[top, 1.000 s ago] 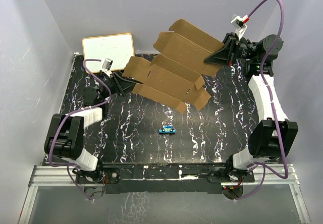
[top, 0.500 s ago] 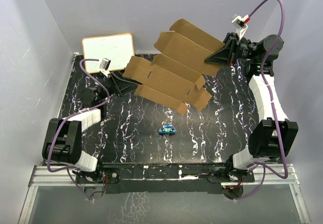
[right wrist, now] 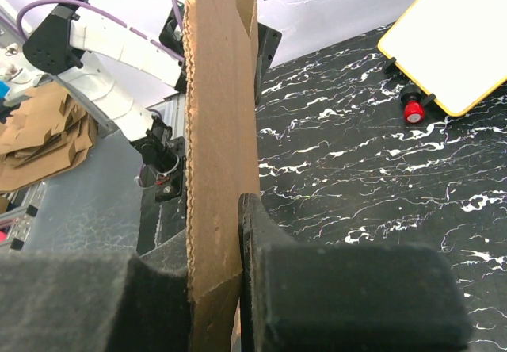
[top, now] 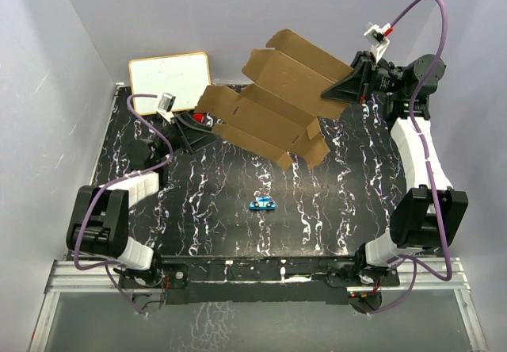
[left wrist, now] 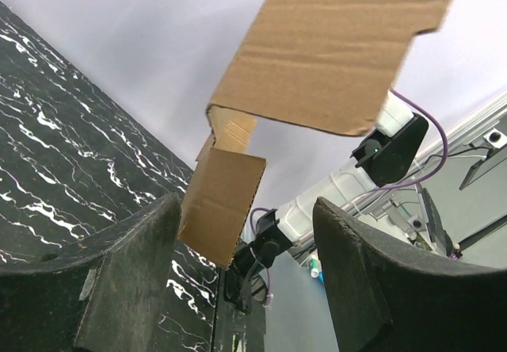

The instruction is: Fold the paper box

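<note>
- One white rectangular board with a tan frame [top: 169, 80] stands propped up at the back of the black, white-veined table [top: 214, 209], just beyond the left pincer [top: 202, 132].
- Left pincer: fingers apart, gripping nothing; the sheet's left flaps hang just ahead of its tips.
- The paper box [top: 273, 98], a flat brown die-cut cardboard sheet, spans between the two pincers.
- A small blue object [top: 261, 204] lies on the table, well apart from both pincers.
- Right pincer [top: 331, 92]: clamped on the sheet's right edge, the cardboard sandwiched between its fingers.
</note>
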Available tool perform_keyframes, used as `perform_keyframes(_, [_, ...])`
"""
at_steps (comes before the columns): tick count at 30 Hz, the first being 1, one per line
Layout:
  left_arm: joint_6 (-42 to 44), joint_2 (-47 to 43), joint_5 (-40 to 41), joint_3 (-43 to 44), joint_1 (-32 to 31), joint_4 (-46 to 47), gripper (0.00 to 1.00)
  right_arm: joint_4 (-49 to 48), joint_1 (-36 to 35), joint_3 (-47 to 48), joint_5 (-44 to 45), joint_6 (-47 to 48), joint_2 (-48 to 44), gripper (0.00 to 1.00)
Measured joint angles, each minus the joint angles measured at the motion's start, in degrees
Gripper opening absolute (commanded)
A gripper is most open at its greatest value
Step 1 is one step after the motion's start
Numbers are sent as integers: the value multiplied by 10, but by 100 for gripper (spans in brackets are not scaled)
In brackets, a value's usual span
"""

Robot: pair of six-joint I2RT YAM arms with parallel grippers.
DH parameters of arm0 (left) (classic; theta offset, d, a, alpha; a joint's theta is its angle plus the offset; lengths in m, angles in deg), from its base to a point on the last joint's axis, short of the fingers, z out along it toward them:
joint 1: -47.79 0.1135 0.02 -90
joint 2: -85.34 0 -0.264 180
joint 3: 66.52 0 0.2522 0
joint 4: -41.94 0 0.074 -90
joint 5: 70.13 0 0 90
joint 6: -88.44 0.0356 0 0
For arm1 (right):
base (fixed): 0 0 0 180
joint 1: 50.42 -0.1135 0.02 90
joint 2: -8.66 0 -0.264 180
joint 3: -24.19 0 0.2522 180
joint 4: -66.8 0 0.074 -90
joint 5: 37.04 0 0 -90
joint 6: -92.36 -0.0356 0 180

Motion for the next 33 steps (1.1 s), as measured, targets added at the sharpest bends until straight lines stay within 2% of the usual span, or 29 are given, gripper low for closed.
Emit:
perform_keyframes(10, [30,-9,10,-5,8,-10,62,0,0,0,0,1,0,8])
perform_keyframes(15, [154,-115,50,-11,12,-152,61,0,0,-2,1,2,0,8])
perform_keyframes(20, [262,-200,84,-11,11,-260,49,0,0,-3,3,3,2,8])
perform_keyframes(27, [334,-196,131,-11,11,-379,28,0,0,-10,5,3,4,8])
perform_keyframes(33, [351,-200,171,-11,12,-426,20,0,0,-11,7,5,4,8])
